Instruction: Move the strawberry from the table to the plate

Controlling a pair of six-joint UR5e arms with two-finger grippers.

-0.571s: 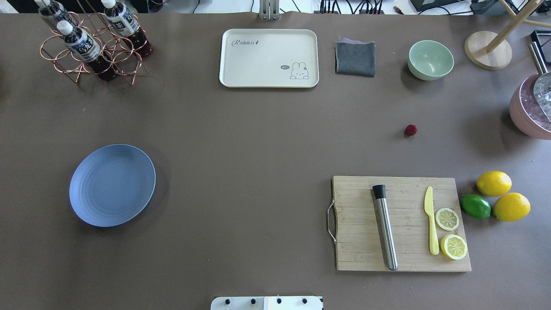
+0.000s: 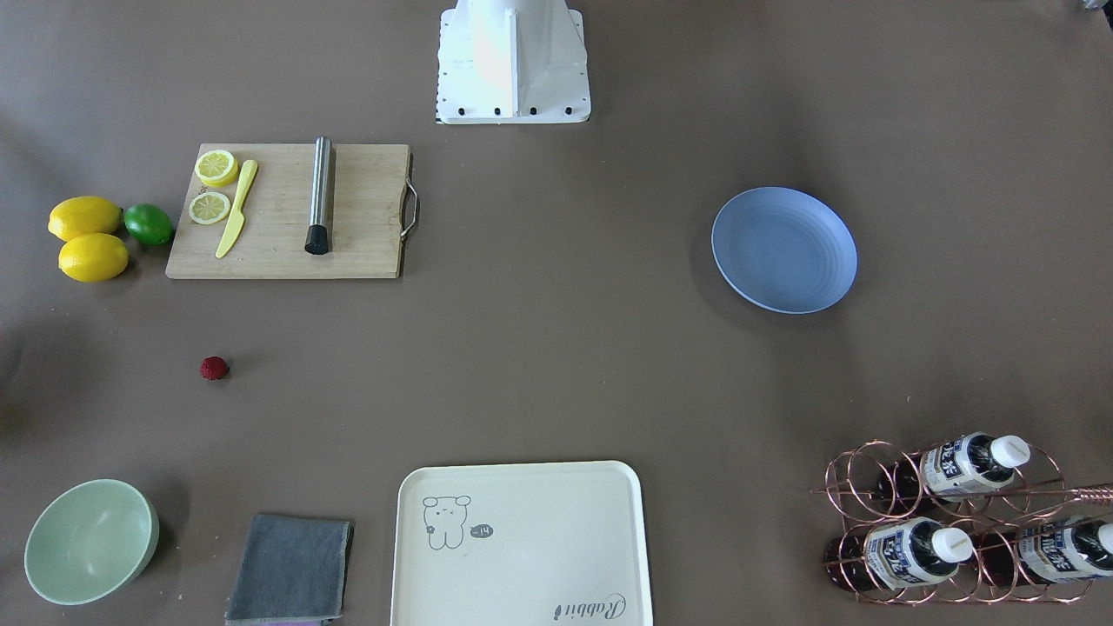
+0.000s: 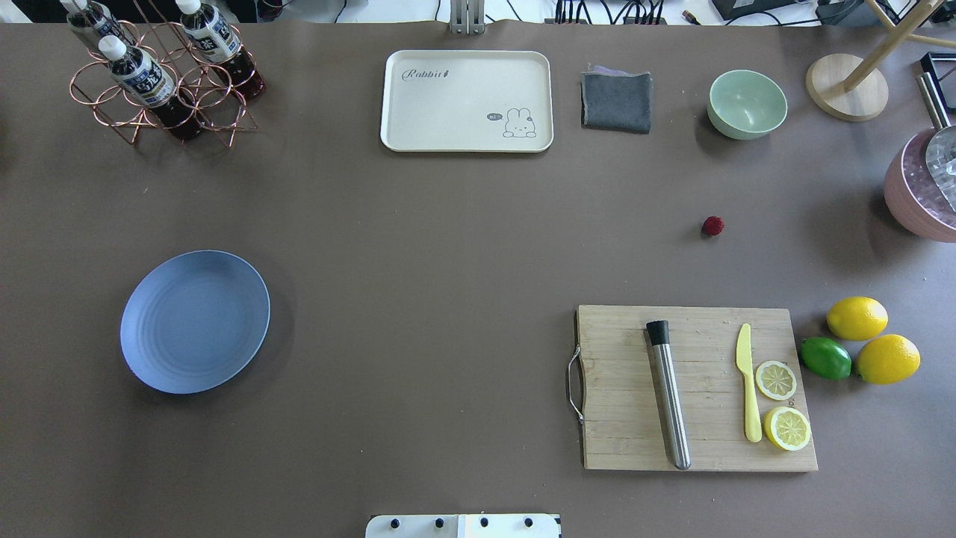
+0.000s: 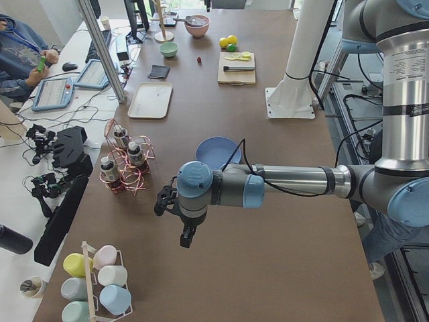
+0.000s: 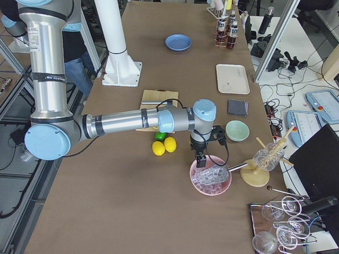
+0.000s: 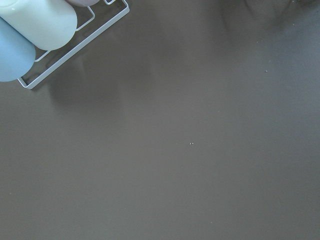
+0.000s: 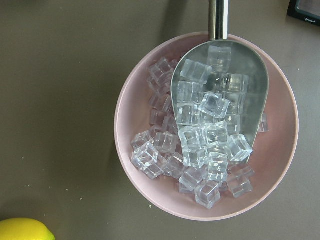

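Strawberry (image 3: 712,226), tiny, dark red and bumpy, lay on the matte brown-grey table (image 3: 448,246), well to the left of the right gripper (image 5: 199,161), which hung over a pink bowl of clear ice cubes (image 7: 205,125). The round light-blue plate (image 3: 194,321) sat far across, nearer the left gripper (image 4: 186,241), which hovered over bare table. Only the left gripper was clear of the things on the table. How far either gripper stood open could not be told, and nothing showed in either.
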